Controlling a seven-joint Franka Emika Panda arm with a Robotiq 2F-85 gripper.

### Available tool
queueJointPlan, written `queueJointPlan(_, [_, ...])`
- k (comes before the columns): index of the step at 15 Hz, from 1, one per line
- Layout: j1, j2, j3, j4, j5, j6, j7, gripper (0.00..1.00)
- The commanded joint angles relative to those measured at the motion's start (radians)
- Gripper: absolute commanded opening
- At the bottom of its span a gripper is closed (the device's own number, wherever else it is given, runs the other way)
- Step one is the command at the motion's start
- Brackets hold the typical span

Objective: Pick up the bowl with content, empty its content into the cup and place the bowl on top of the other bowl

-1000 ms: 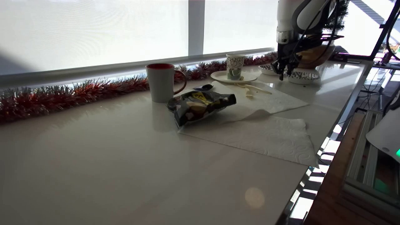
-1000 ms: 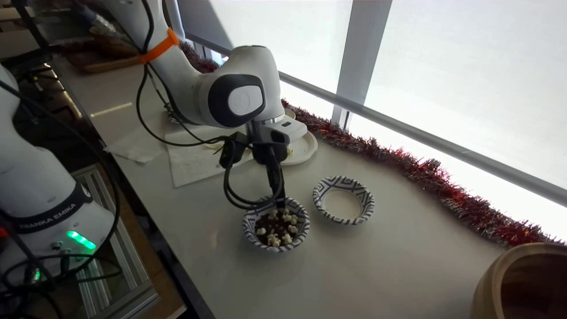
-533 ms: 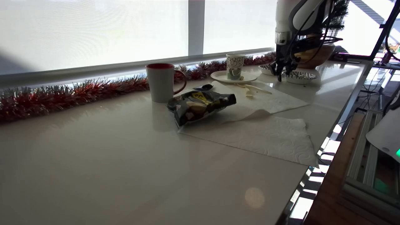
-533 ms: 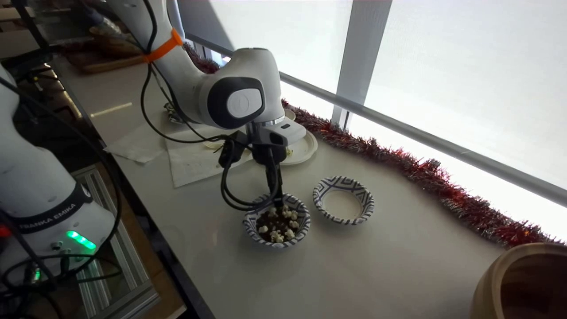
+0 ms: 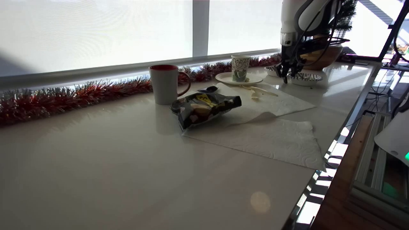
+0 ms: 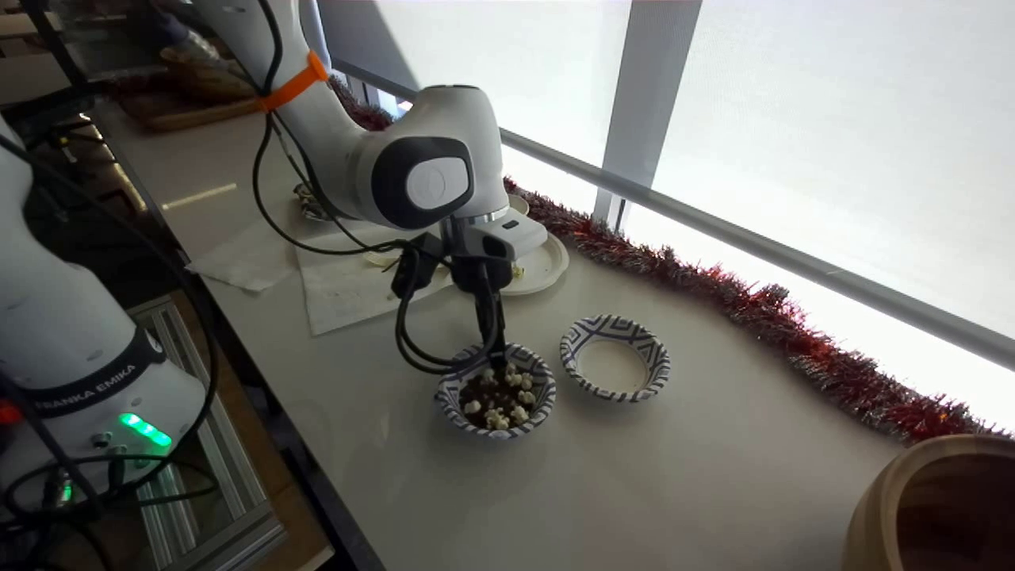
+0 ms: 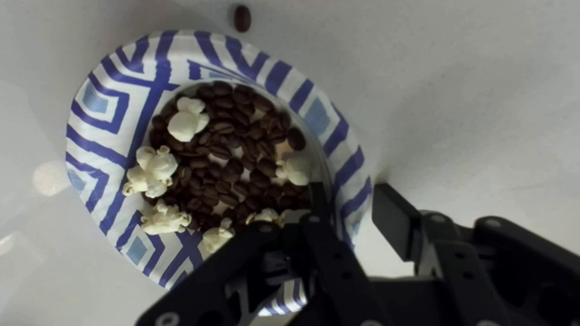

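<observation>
Wrist view shows you the claw (image 7: 348,199) astride the rim of the blue-and-white paper bowl (image 7: 317,117), one finger inside the wall and one outside. The fingers stand apart and don't pinch the rim yet; you can't tell from here if the inside one touches the wall. The bowl sits right below the claw and holds coffee beans (image 7: 233,168) and popcorn (image 7: 154,170). One loose bean (image 7: 242,19) lies just past the rim, ahead of the claw. The bowl is likely light and thin, so a hard squeeze may bend it. The beans should be the heavy part and can roll, so the side away from the claw may droop when you lift. Best take hold deep on the wall, not just the lip, firm but gentle. In an exterior view, the arm (image 6: 452,119) reaches out and folds down, so the claw points almost straight at the table (image 6: 674,476). The empty paper bowl (image 6: 612,365) sits near the claw, on its tinsel (image 6: 761,309) side. In an exterior view, the paper cup (image 5: 240,68) stands on a paper plate (image 5: 223,78), well apart from the claw.
</observation>
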Motion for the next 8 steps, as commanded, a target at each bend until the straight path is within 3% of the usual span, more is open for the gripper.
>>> queueJointPlan(1, [0.029,0.006,-0.021,-0.004,0.004,0.024,0.004,0.26])
queueJointPlan(3, [0.038,0.0,-0.027,-0.006,-0.005,0.027,0.01,0.12])
queueJointPlan(8, [0.07,-0.066,-0.061,-0.021,-0.076,-0.004,0.042,0.0])
